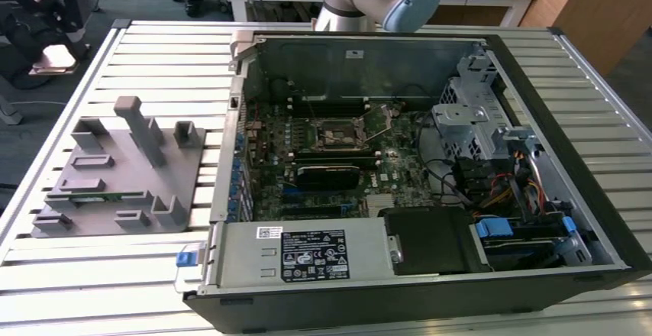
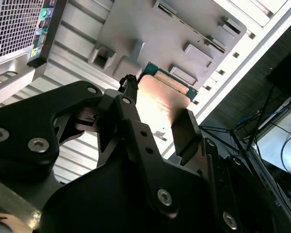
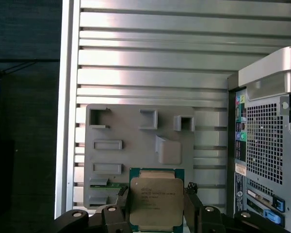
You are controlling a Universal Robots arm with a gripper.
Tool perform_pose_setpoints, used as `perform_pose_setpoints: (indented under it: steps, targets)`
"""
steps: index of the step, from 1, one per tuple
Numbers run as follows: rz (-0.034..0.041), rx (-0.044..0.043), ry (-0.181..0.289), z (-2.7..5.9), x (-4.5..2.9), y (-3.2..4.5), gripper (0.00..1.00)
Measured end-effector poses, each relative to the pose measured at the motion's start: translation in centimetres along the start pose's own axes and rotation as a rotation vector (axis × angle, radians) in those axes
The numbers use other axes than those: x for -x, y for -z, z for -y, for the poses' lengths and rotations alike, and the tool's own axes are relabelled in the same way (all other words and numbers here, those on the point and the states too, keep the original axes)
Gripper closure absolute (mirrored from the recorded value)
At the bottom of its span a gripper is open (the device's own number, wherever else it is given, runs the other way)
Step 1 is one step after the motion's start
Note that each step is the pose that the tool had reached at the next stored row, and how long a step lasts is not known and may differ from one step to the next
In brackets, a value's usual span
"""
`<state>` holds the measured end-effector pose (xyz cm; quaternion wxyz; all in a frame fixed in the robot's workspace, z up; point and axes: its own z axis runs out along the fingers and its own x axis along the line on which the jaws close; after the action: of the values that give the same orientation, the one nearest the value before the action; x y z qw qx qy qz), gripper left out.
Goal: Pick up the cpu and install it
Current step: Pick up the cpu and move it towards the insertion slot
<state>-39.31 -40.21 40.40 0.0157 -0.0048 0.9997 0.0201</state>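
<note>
The cpu (image 3: 156, 194), a flat square chip with a silver-grey metal top and green edge, is clamped between the two black fingers of my gripper (image 3: 156, 206). The second wrist view shows the same cpu (image 2: 160, 102) inside the gripper (image 2: 157, 116), one finger (image 2: 186, 131) on each side of it. It hangs well above the grey fixture tray (image 3: 136, 141). The open motherboard socket (image 1: 337, 131) sits inside the computer case (image 1: 408, 160). The arm (image 1: 377, 0) is at the far edge of the exterior view.
The grey fixture tray (image 1: 112, 168) lies on the slatted aluminium table (image 1: 102, 275) at the exterior view's left, with a green memory stick (image 1: 91, 196) in a slot. The case holds drive cages (image 1: 469, 122), cables and a power supply (image 1: 305, 253). The case's rear panel (image 3: 266, 145) is beside the tray.
</note>
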Motion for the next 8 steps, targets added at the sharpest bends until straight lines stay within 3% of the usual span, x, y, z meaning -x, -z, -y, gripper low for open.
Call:
perform_pose_setpoints:
  steps: [8]
  targets:
    - [0.0000, 0.0000, 0.000, 0.01, 1.04, -0.05, 0.47]
